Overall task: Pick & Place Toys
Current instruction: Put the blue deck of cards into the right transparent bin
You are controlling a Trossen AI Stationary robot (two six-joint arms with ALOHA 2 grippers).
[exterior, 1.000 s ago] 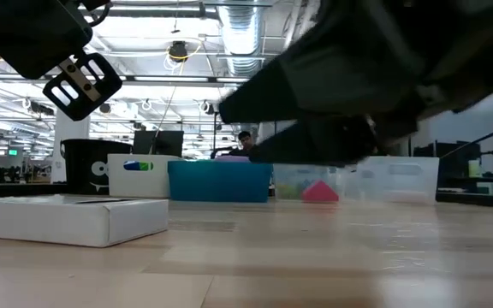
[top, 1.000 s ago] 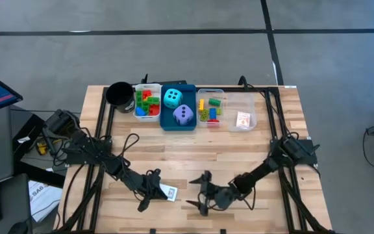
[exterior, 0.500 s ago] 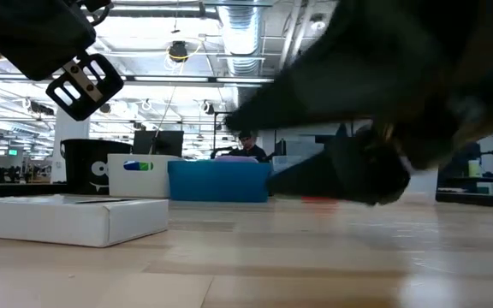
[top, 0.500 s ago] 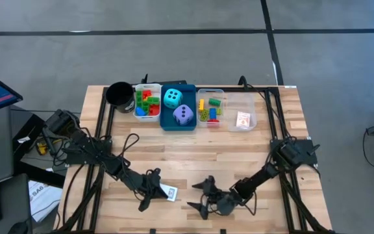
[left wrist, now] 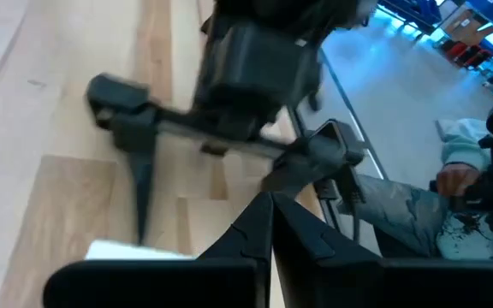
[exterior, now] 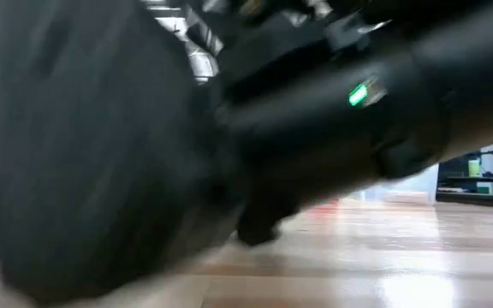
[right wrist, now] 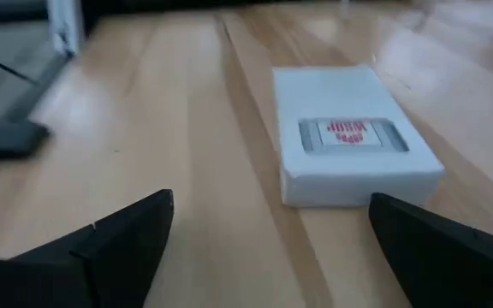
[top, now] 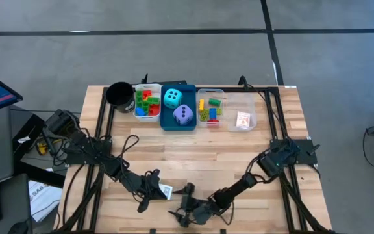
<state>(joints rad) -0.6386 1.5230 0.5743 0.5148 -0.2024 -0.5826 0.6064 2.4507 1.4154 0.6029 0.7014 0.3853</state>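
Right wrist view: right end effector (right wrist: pixel 268 248) spread wide, empty, not yet lined up on white card box (right wrist: pixel 353 137) lying flat on counter (right wrist: pixel 187 154). Step: approach to pick. Next: advance, straddle box, close. Left end effector (top: pixel 149 192) shut, empty, beside box. Trays (top: pixel 179 123) far edge.

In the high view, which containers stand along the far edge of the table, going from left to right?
black cup → white tray of bricks → blue tray with two dice → clear tray of bricks → clear tray with a card
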